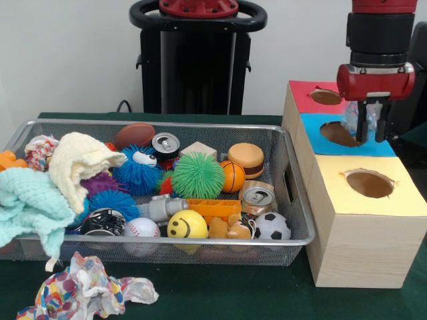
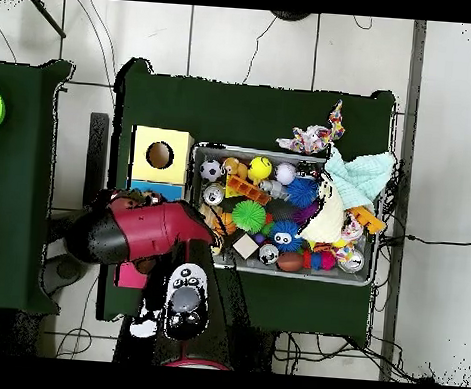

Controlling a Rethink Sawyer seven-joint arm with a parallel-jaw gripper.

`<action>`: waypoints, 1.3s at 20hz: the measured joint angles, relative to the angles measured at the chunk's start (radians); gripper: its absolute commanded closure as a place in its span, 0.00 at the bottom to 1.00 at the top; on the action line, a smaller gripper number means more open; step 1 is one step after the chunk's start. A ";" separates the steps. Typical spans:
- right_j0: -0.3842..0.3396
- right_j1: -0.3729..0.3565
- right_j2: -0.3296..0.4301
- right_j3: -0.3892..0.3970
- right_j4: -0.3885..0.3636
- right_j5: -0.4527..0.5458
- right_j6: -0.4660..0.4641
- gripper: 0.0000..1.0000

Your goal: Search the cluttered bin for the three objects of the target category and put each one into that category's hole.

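Note:
My gripper (image 1: pixel 372 127) hangs above the boxes at the right, over the right edge of the blue-topped box's hole (image 1: pixel 339 133) and just in front of the red-topped box's hole (image 1: pixel 325 97). It is shut on a clear, wrinkly plastic piece (image 1: pixel 352 119), which shows between and left of the fingers. The wire mesh bin (image 1: pixel 200 125) stands to the left, full of toys. No other clear plastic piece shows in it. In the overhead view my arm (image 2: pixel 142 231) hides the gripper and the red box; the bin (image 2: pixel 282 153) lies to its right.
A yellow-topped box (image 1: pixel 369 183) stands nearest the camera. The bin holds two silver cans (image 1: pixel 165 143) (image 1: pixel 258 197), balls, spiky toys and towels (image 1: pixel 30 203). A wad of dotted paper (image 1: pixel 87 290) lies on the green table in front of the bin.

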 measured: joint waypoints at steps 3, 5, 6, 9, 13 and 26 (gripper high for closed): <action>0.000 0.006 0.000 -0.015 0.000 0.000 0.000 1.00; 0.000 0.011 0.000 -0.023 0.000 0.000 0.000 1.00; 0.000 0.013 0.000 -0.025 0.000 0.000 0.000 1.00; 0.000 0.019 0.000 -0.034 0.000 0.001 0.000 1.00; 0.000 0.020 0.000 -0.037 0.000 0.001 0.000 1.00; -0.006 0.026 0.000 -0.037 0.000 0.001 0.000 1.00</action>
